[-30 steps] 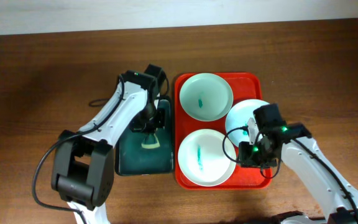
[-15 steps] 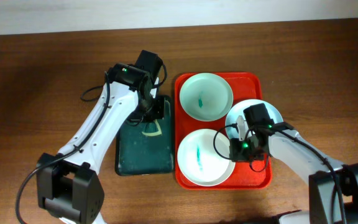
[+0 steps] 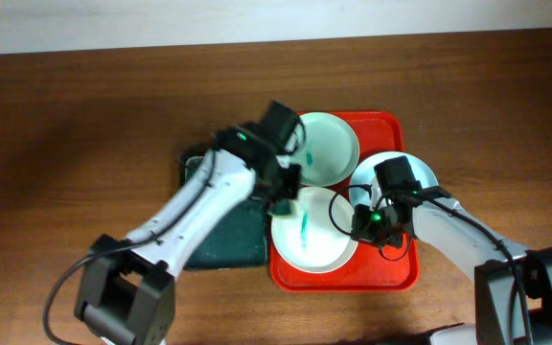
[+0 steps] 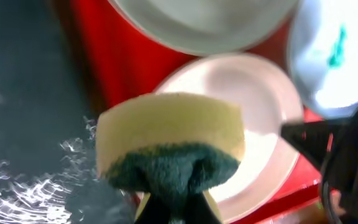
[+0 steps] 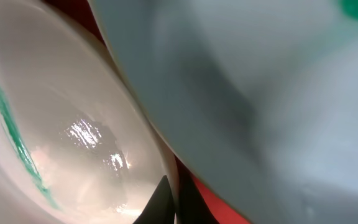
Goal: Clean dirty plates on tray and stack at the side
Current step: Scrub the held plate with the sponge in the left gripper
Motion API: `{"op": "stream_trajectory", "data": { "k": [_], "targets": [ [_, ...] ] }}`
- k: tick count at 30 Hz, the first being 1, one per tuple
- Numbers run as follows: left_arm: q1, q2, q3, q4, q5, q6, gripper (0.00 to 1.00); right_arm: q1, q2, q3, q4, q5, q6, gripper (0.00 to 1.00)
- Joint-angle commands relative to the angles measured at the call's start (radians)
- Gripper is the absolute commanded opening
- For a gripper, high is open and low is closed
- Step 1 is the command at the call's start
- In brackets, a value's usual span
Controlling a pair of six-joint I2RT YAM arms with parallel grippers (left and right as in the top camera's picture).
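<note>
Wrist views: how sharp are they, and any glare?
Left wrist: the yellow sponge with green scouring pad is fairly sharp, everything behind it blurred. Right wrist: very close, soft, a glare patch on the round white teal-smeared plate. Overhead: sharp except the motion-blurred left arm, evenly lit.

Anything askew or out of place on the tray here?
Yes: the right plate sits askew, overhanging the tray at its right rim and seemingly lapping over the front plate, rather than lying flat inside.

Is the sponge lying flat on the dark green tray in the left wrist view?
No, the sponge is clamped in the left gripper and hangs over the rim of the red tray.
</note>
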Motion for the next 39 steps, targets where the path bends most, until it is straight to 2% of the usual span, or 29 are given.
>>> {"op": "stream_trajectory", "data": {
  "k": [1, 7, 10, 13, 15, 20, 24, 27, 30, 35, 37, 39],
  "targets": [
    [-0.072, -0.004, -0.096, 0.122, 0.031, -0.103, 0.00, 0.006, 0.044, -0.022, -0.018, 0.121, 0.035, 0.04],
    [-0.121, 0.085, -0.158, 0.339, 0.164, -0.103, 0.00, 0.006, 0.044, -0.022, -0.018, 0.120, 0.035, 0.04],
    [-0.122, 0.159, -0.158, 0.354, 0.217, -0.104, 0.00, 0.007, 0.044, -0.022, -0.018, 0.120, 0.035, 0.04],
    [-0.121, 0.226, -0.158, 0.343, 0.209, -0.103, 0.00, 0.007, 0.044, -0.022, -0.018, 0.120, 0.035, 0.04],
    [-0.119, 0.252, -0.158, 0.311, 0.143, -0.103, 0.00, 0.007, 0.044, -0.022, -0.019, 0.120, 0.035, 0.04],
    [-0.114, 0.257, -0.137, 0.153, -0.194, -0.119, 0.00, 0.007, 0.044, -0.022, -0.019, 0.116, 0.035, 0.04],
    [-0.087, 0.257, -0.079, 0.022, -0.345, -0.119, 0.00, 0.007, 0.044, -0.022, -0.019, 0.116, 0.035, 0.04],
    [-0.066, 0.257, -0.072, 0.002, -0.380, -0.118, 0.00, 0.006, 0.044, -0.022, -0.019, 0.116, 0.035, 0.04],
    [-0.063, 0.261, -0.073, 0.043, -0.278, -0.101, 0.00, 0.007, 0.044, -0.022, -0.019, 0.116, 0.035, 0.04],
    [-0.093, 0.293, -0.073, 0.183, 0.124, -0.053, 0.00, 0.006, 0.044, -0.023, -0.019, 0.116, 0.035, 0.04],
    [-0.115, 0.309, -0.073, 0.241, 0.233, -0.040, 0.00, 0.006, 0.044, -0.022, -0.019, 0.116, 0.035, 0.04],
    [-0.136, 0.316, -0.073, 0.275, 0.256, -0.038, 0.00, 0.007, 0.044, -0.022, -0.019, 0.116, 0.035, 0.04]
  ]
}}
